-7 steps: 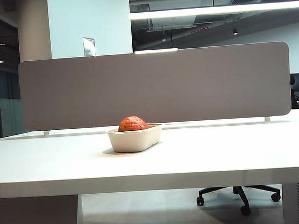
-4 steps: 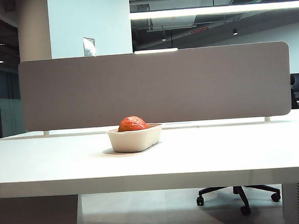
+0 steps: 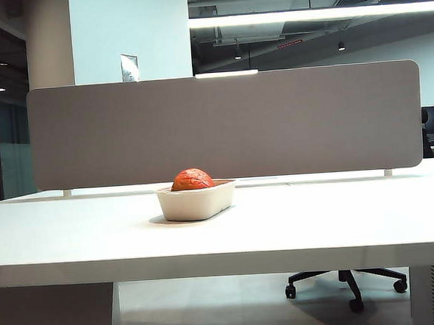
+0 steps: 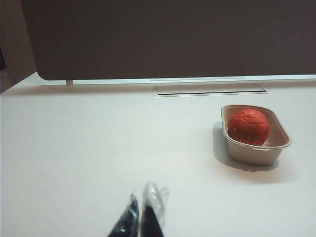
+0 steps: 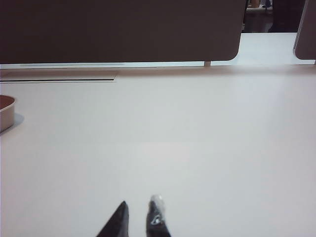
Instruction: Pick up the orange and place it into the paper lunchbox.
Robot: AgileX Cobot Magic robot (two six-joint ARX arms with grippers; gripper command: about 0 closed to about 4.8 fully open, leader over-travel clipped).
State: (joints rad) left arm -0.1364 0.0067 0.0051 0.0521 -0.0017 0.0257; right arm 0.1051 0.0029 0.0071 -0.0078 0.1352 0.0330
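Inside paper lunchbox: orange. Left gripper fingers together; right gripper fingers narrow, empty.

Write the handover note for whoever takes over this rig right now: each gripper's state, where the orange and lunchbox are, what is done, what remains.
Left gripper: jaws shut, empty, held above the table, well short of the tray.
Right gripper: jaws nearly together, empty, over bare table off to the tray's side.
Orange: sitting inside the paper lunchbox, mid-table before the grey divider.
Done: orange is in the lunchbox.
Left: nothing apparent; both arms are clear of it.
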